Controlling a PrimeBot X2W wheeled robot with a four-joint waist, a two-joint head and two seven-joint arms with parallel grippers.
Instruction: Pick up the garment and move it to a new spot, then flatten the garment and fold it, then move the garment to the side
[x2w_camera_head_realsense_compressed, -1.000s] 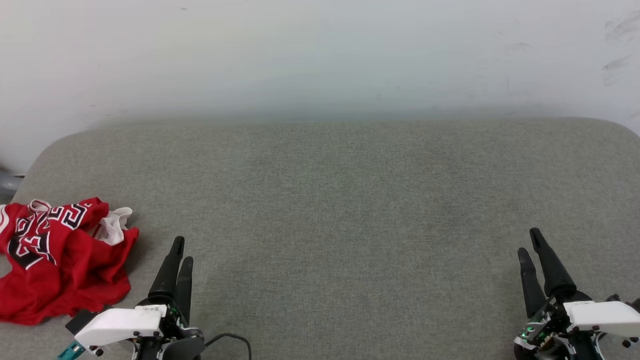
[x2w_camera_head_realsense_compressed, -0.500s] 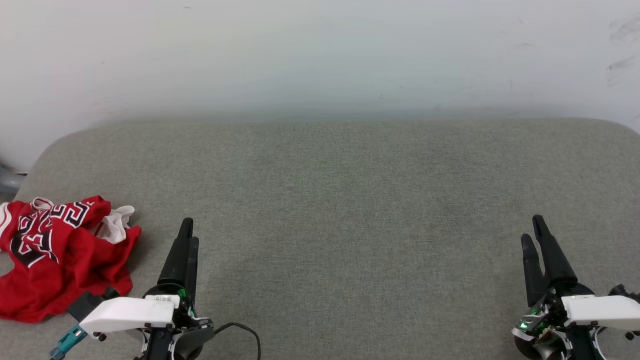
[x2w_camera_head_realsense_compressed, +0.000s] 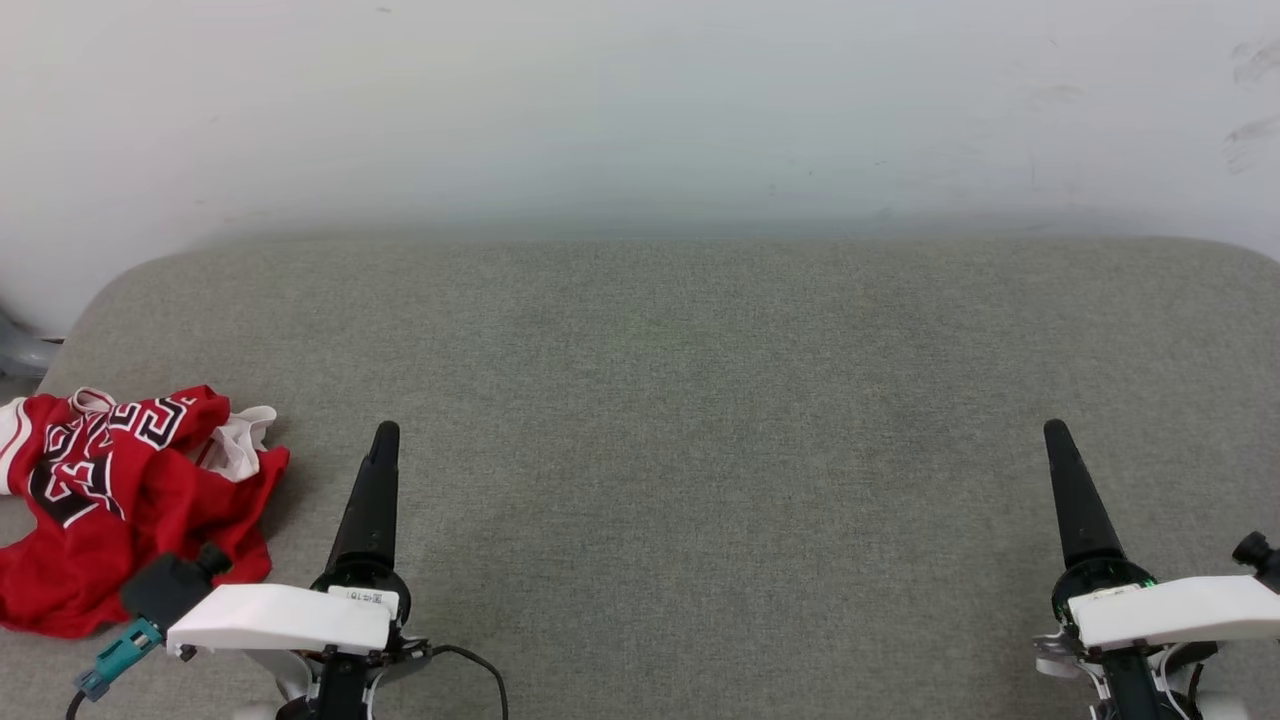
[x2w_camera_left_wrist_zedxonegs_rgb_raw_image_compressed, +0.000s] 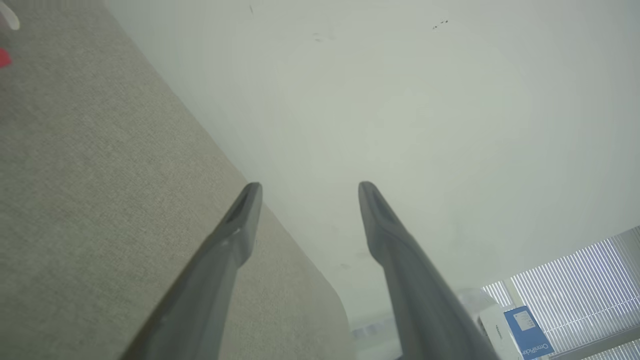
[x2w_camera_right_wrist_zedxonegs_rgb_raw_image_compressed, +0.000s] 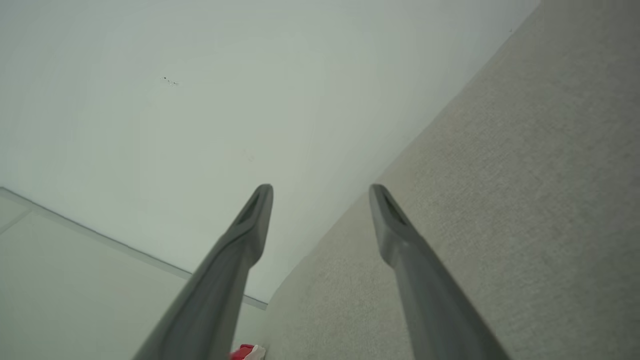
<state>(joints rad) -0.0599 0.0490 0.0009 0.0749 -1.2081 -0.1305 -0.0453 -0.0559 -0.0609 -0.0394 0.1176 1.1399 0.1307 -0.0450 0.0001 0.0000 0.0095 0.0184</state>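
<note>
We see our left pincer and right pincer, each with fingers apart and holding nothing, above the grey cushion. The garment lies crumpled at its near left corner.

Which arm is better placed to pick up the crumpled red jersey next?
Left. The left gripper is open right beside the garment, which lies crumpled at the gray cushion's left end. The right gripper, also open, is far across the cushion.
</note>
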